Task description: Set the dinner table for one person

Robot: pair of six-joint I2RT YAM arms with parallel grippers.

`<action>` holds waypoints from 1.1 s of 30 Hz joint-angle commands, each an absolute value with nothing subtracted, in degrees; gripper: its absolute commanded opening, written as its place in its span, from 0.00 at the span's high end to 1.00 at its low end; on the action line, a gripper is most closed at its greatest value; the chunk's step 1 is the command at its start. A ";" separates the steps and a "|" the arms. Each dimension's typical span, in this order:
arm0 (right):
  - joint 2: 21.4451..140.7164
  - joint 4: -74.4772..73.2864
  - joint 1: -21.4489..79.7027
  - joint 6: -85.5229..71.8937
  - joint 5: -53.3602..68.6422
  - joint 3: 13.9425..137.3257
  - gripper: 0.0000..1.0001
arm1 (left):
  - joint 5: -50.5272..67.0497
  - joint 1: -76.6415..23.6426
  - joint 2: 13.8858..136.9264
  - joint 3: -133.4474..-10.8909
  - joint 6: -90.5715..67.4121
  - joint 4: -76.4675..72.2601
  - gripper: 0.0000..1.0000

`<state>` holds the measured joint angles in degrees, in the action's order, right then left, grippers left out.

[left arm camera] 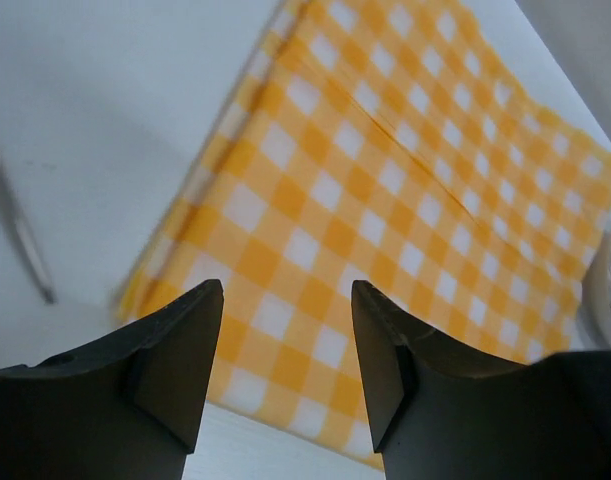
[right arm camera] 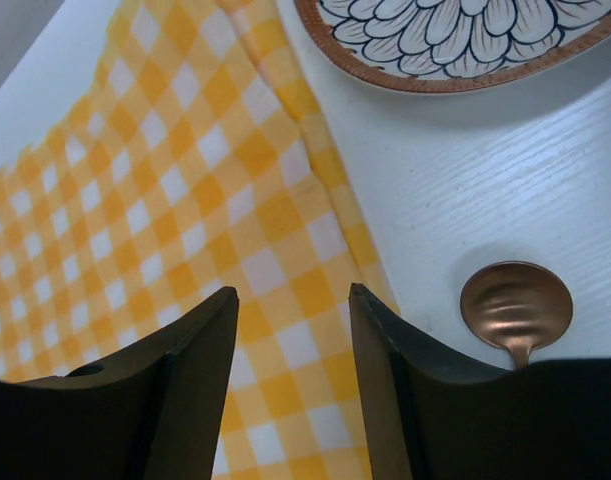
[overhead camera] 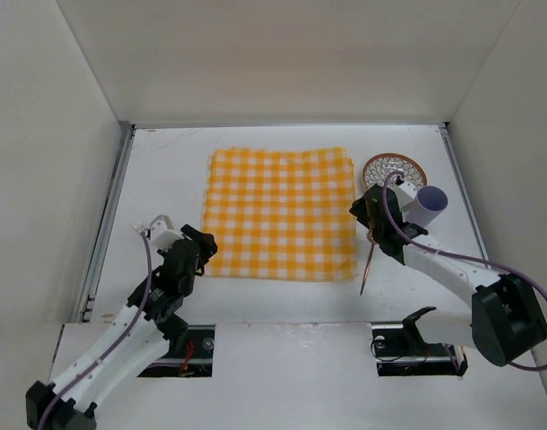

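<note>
A yellow-and-white checked cloth (overhead camera: pixel 282 213) lies flat in the middle of the white dinner table (overhead camera: pixel 166 170). My left gripper (overhead camera: pixel 201 244) is open and empty over the cloth's near left corner (left arm camera: pixel 285 330). My right gripper (overhead camera: pixel 358 208) is open and empty over the cloth's right edge (right arm camera: pixel 275 260). A patterned plate with a brown rim (overhead camera: pixel 395 168) lies to the cloth's right, also in the right wrist view (right arm camera: pixel 455 40). A copper spoon (overhead camera: pixel 370 260) lies beside the cloth's right edge, its bowl in the right wrist view (right arm camera: pixel 515 305). A pale lilac cup (overhead camera: pixel 428 204) stands upright by the plate.
Metal rails run along the table's left (overhead camera: pixel 107 224) and right (overhead camera: pixel 461 197) sides. White walls enclose the back and sides. The arm bases sit at the near edge.
</note>
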<state>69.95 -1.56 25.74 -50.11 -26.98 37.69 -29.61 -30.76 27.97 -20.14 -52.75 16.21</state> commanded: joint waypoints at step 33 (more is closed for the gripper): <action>51.14 -25.49 -3.28 -39.91 -35.70 42.54 0.45 | -31.20 -57.26 66.35 -14.59 -38.14 -41.66 0.45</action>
<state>48.84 -24.14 -0.38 -45.74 -37.76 41.58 -30.26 -56.66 65.04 -13.15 -38.94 -37.10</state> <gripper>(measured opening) 0.535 0.550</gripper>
